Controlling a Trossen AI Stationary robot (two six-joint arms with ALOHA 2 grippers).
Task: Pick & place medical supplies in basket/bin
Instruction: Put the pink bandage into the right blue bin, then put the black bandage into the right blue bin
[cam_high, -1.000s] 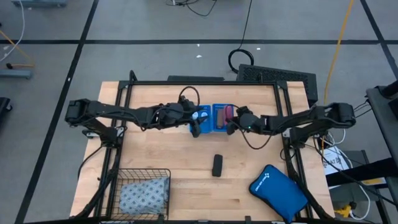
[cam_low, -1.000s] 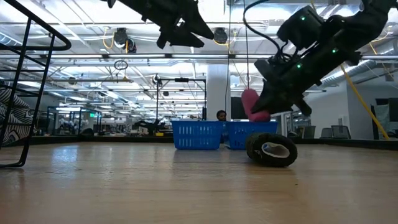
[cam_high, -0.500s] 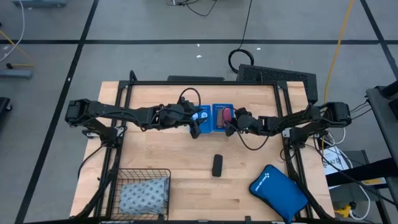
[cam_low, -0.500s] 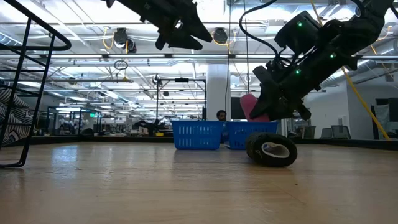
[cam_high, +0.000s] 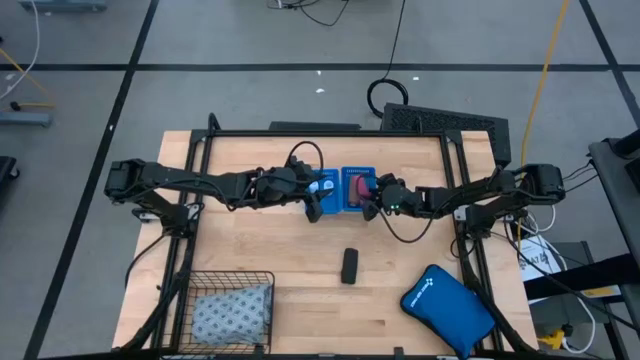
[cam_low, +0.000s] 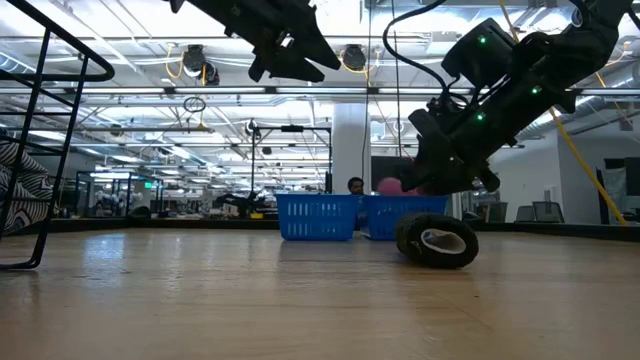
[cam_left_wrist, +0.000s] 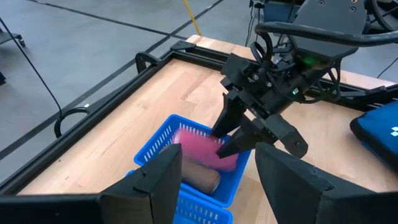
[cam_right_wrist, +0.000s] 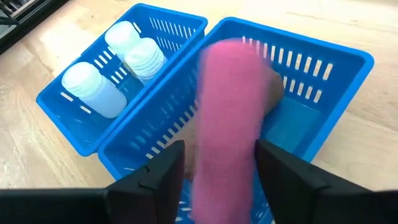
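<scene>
Fingers (cam_right_wrist: 155, 180) of the right gripper (cam_high: 374, 199) spread wide over the tray (cam_high: 344, 190); pink roll (cam_right_wrist: 229, 118) sits blurred between them, not clamped, above the tray's near compartment. Left wrist view shows what that one hides: the pink roll (cam_left_wrist: 205, 151) lying in the compartment over a brown roll (cam_left_wrist: 198, 178), right gripper (cam_left_wrist: 239, 140) just above it. Right wrist view alone shows three white vials (cam_right_wrist: 93, 90) in the tray's other compartment.

Left gripper (cam_high: 314, 205) hovers over the tray's vial side; its fingers (cam_left_wrist: 155, 180) wide apart, empty.

High view: black roll (cam_high: 349, 266) on the tabletop (cam_high: 250, 250), well clear of both sets of fingers; dotted pack (cam_high: 232, 312) in the wire basket (cam_high: 190, 300); blue pouch (cam_high: 447, 309) at the corner. Low view: black roll (cam_low: 436, 241) in front of the tray (cam_low: 320, 217).
</scene>
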